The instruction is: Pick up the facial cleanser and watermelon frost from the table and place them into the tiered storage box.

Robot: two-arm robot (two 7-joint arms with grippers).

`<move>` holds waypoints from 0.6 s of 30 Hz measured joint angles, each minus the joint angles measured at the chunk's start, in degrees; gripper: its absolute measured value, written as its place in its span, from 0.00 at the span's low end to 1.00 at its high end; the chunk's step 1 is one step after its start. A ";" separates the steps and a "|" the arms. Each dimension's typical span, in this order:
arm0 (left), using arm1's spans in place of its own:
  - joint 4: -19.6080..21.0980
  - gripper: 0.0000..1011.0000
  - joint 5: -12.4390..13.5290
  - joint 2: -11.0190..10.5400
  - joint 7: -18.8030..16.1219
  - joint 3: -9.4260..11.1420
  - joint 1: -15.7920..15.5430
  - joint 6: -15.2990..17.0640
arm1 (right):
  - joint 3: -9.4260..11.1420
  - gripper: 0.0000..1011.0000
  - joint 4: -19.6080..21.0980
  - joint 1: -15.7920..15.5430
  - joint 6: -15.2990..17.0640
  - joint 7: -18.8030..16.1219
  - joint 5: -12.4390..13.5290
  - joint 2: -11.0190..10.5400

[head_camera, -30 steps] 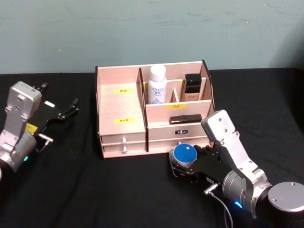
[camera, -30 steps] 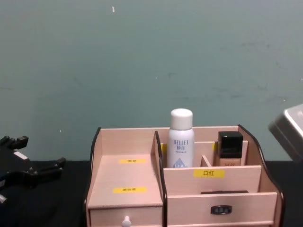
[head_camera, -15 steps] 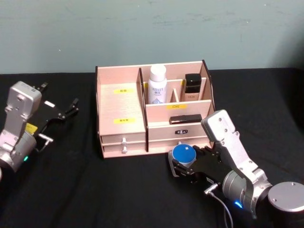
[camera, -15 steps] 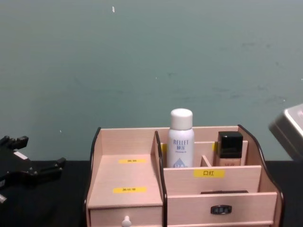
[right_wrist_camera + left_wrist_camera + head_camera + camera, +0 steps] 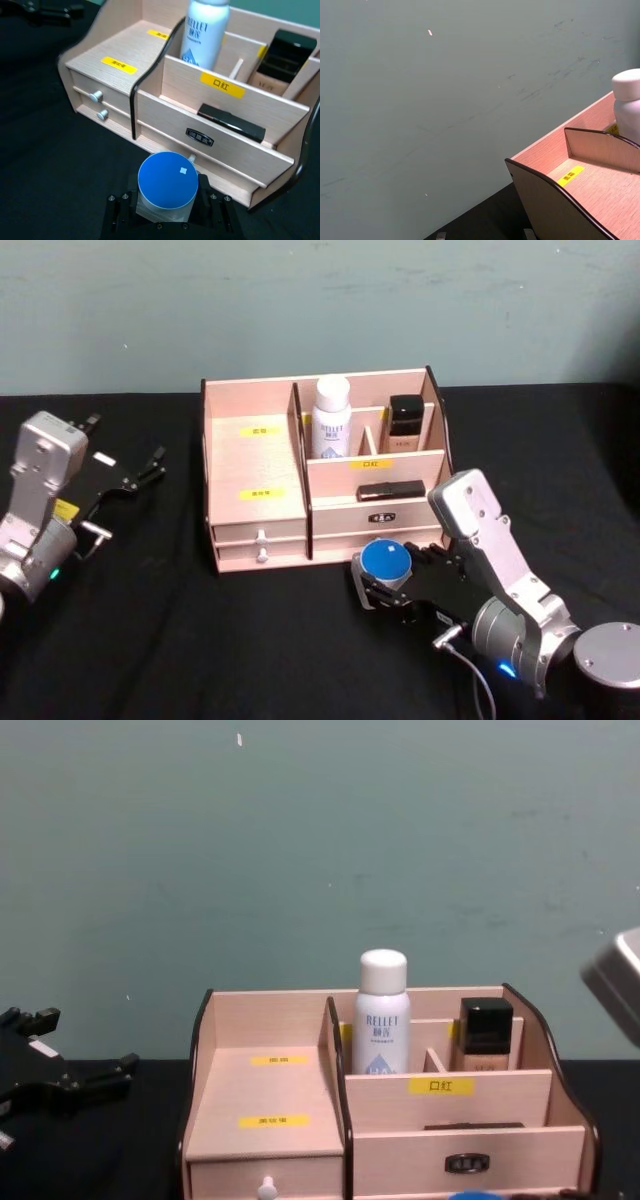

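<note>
Black table (image 5: 250, 640): right gripper (image 5: 383, 592) holds blue-capped jar (image 5: 386, 560) before tiered storage box (image 5: 255, 455); left gripper (image 5: 150, 466) idles spread.

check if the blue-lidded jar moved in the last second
Yes. The blue-lidded jar in the right gripper has risen slightly: in the chest view its lid now peeks up below the tiered storage box's drawer front.

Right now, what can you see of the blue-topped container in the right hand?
The blue-topped container is small and round: flat glossy blue lid with a tiny pale square mark, whitish body beneath. It stands upright, clamped between the black fingers of the right hand, just in front of the tiered storage box at its metal-handled drawer. Its base is hidden, so contact with the table is unclear.
</note>
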State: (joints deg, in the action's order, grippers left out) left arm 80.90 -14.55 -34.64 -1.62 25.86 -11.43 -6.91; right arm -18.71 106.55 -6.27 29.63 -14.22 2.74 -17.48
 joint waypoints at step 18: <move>0.00 0.99 0.00 0.00 0.00 0.00 0.00 0.00 | -0.99 0.71 8.76 0.15 -0.41 -6.44 1.39 -2.15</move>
State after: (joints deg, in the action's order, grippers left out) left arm 80.90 -14.55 -34.64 -1.62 25.86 -11.43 -6.91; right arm -19.69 115.31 -6.12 29.22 -20.65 4.14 -19.64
